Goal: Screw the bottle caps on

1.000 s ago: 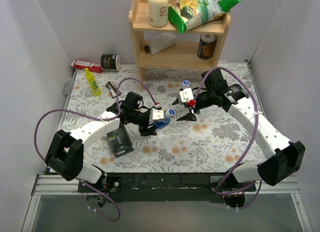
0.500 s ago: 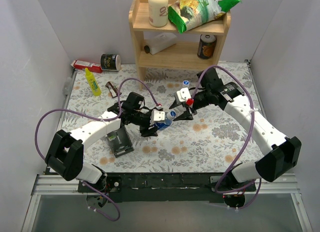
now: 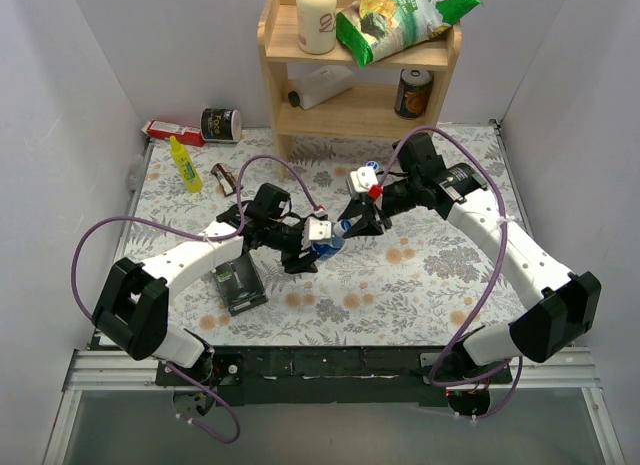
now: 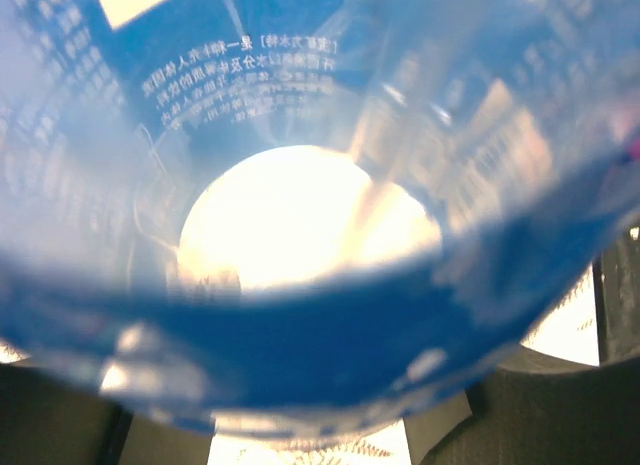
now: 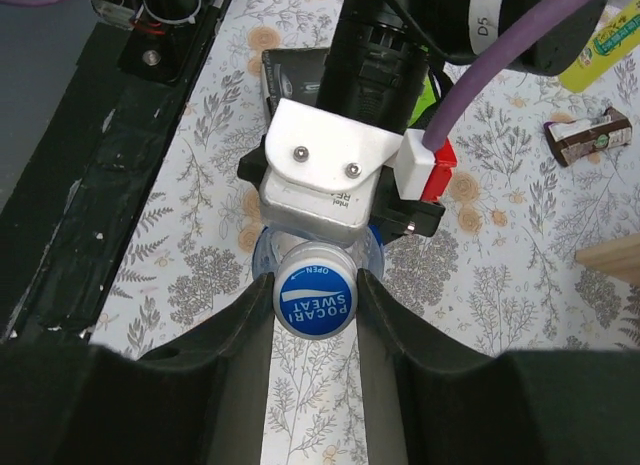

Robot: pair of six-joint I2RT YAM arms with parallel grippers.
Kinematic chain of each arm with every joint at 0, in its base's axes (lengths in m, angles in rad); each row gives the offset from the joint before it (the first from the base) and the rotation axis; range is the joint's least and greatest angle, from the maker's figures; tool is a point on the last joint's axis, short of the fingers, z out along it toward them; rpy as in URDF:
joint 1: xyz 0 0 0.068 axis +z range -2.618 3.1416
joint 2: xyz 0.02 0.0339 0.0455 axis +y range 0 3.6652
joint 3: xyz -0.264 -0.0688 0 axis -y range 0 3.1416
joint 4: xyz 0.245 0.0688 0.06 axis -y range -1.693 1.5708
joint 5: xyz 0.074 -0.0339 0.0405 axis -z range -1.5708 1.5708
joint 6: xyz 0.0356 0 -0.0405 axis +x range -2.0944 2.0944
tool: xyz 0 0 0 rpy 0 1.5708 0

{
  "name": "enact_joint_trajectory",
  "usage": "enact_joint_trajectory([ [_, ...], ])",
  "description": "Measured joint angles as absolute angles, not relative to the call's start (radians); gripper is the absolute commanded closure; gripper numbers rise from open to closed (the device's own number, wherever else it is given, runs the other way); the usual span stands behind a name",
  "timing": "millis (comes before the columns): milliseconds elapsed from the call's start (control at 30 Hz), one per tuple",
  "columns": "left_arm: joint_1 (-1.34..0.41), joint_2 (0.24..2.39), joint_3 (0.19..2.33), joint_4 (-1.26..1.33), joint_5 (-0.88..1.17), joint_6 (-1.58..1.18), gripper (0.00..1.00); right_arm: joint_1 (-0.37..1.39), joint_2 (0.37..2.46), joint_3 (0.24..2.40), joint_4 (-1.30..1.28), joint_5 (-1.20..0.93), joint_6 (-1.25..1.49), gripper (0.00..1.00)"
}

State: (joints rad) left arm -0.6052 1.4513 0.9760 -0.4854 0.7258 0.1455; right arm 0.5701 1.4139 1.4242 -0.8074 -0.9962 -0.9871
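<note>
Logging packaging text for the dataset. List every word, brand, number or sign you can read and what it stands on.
"OPEN", "POCARI SWEAT": on the blue bottle cap.
"D5": on a white sticker on the left arm.
White Chinese print on the blue label of the bottle: too blurred to read.
Print on the chip bag, can and yellow squeeze bottle: too small to read.

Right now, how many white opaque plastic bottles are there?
2. One white bottle stands on the wooden shelf's top board; the other lies on its side on the lower board. More may be hidden.
</note>
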Motion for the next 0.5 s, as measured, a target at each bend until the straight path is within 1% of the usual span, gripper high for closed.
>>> enact_joint_trajectory([
  [100,-0.604,1.451,0.976,-0.472,0.715,0.110,1.00,0.566,1.404,1.394,-0.716,-0.982,-0.854,0.99],
  [267,-0.613,1.451,0.951,-0.399,0.618,0.004,1.00,0.549,1.372,1.287,-0.477,-0.880,-0.488,0.99],
  [400,-0.638,1.448,0.913,-0.317,0.494,-0.115,1.00,0.529,1.388,1.234,-0.340,-0.772,-0.131,0.99],
  [433,-0.643,1.448,0.908,-0.306,0.467,-0.144,1.00,0.525,1.399,1.233,-0.320,-0.754,-0.069,0.95],
  [467,-0.645,1.448,0.907,-0.299,0.443,-0.169,1.00,0.522,1.408,1.233,-0.302,-0.741,-0.022,0.75],
  [500,-0.646,1.448,0.907,-0.293,0.424,-0.188,1.00,0.520,1.415,1.233,-0.282,-0.731,0.010,0.66],
])
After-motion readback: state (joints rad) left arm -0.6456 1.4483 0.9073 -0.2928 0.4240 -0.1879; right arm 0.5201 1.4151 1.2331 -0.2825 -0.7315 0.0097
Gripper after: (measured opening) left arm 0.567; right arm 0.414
